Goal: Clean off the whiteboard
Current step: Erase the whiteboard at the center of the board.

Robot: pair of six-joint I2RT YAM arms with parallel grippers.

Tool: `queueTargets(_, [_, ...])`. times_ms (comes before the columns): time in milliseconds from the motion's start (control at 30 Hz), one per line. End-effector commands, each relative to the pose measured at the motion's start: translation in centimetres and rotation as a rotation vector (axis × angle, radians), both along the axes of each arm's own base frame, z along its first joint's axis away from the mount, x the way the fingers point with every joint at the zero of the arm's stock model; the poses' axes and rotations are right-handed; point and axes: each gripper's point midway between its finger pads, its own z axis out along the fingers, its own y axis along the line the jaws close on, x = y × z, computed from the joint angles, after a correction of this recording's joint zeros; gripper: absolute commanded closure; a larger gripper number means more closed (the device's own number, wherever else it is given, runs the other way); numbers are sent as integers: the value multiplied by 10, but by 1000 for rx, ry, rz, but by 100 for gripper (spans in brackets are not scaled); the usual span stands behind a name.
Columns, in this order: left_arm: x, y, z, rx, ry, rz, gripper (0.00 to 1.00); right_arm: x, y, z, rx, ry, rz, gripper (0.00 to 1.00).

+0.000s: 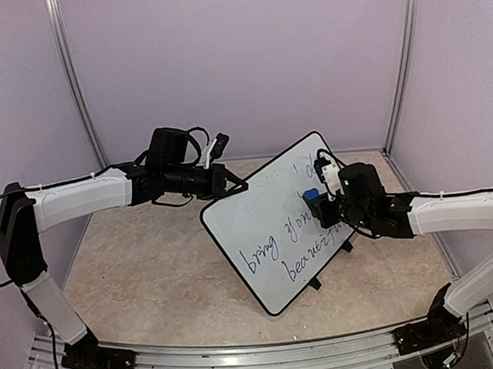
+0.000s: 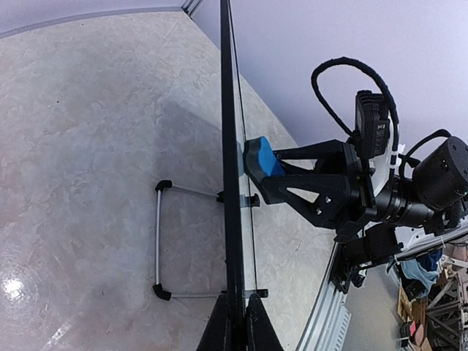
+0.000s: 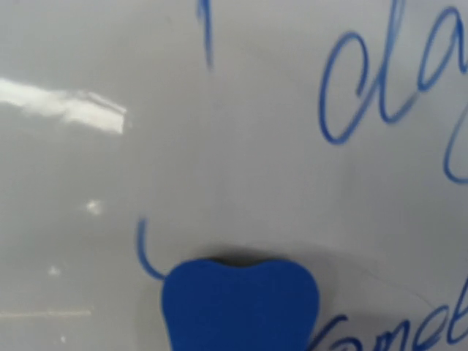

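Observation:
The whiteboard stands tilted on the table, with blue handwriting across its lower and right parts. My left gripper is shut on its upper left rim; in the left wrist view the board shows edge-on with my fingers clamped on either side of it. My right gripper is shut on a small blue eraser pressed flat against the board's face. The eraser also shows in the left wrist view and against the white surface in the right wrist view. The right fingers are hidden in the right wrist view.
A wire stand props the board from behind, and black clip feet rest on the marbled tabletop. A metal rail runs along the near edge. Purple walls with metal posts enclose the cell.

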Motion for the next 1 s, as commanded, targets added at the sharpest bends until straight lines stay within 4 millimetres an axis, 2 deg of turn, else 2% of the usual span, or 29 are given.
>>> queueTargets(0, [-25, -10, 29, -64, -90, -121, 100, 4, 26, 5, -20, 4, 74, 74])
queueTargets(167, [-25, -10, 30, -64, -92, -120, 100, 10, 40, 6, -27, -1, 94, 74])
queueTargets(267, [-25, -9, 31, -65, -94, -119, 100, 10, 41, 3, -34, 4, 89, 74])
queueTargets(400, [-25, -9, 32, -67, -96, -120, 100, 2, 31, -4, -42, 23, 71, 74])
queueTargets(667, [-26, -10, 32, -71, -91, -124, 100, -22, 2, -31, -51, 88, 26, 74])
queueTargets(800, [-26, -11, 30, -66, -91, -123, 100, -22, -1, -27, -52, 72, 15, 74])
queueTargets(967, [-27, -12, 29, -63, -92, -125, 100, -9, 4, -9, -69, 17, 8, 74])
